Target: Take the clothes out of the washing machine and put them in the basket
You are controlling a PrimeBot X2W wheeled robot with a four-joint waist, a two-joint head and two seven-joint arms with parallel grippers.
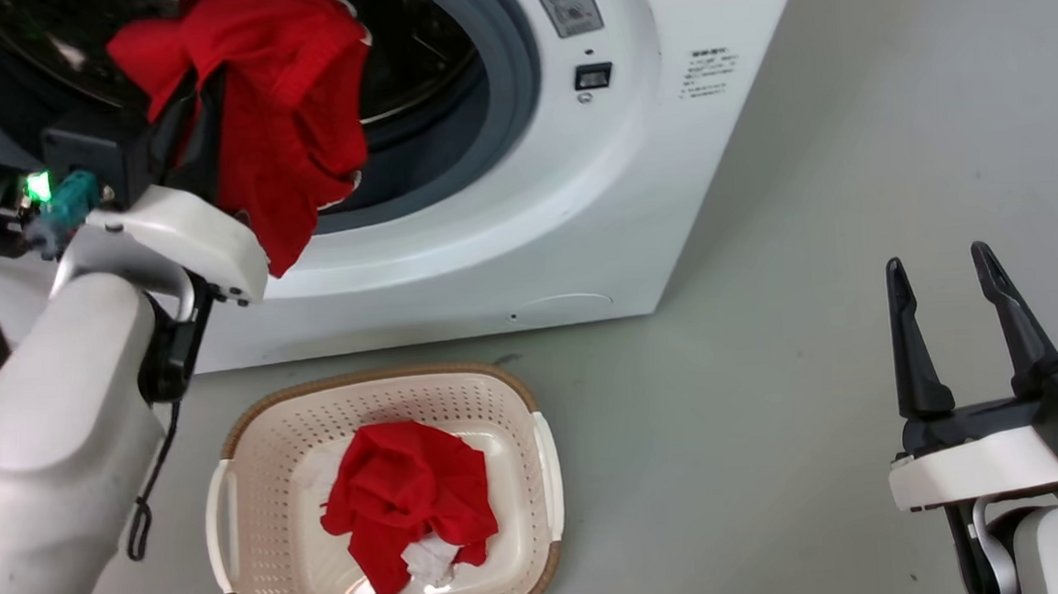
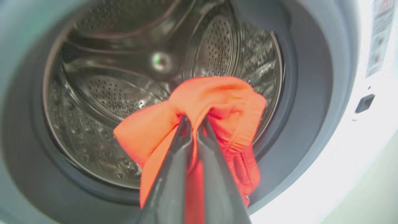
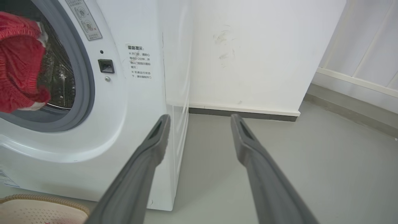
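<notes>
The left claw (image 2: 194, 119) has its long dark fingers pinched on a soft, rumpled red garment (image 1: 288, 119), which hangs in folds at the mouth of the white washing machine (image 1: 578, 193), before the perforated steel drum (image 2: 108, 93) and smooth grey rubber rim (image 2: 311, 93). A second red garment (image 1: 408, 493) with white patches lies crumpled in the cream perforated basket (image 1: 378, 377), brown-rimmed, on the grey floor (image 1: 818, 362) just before the washer. The right claw (image 1: 937, 258) stands well apart, fingers spread, holding nothing.

Head view looks down; left wrist faces the drum (image 2: 102, 93) (close); all share the washing machine (image 1: 534, 223).
</notes>
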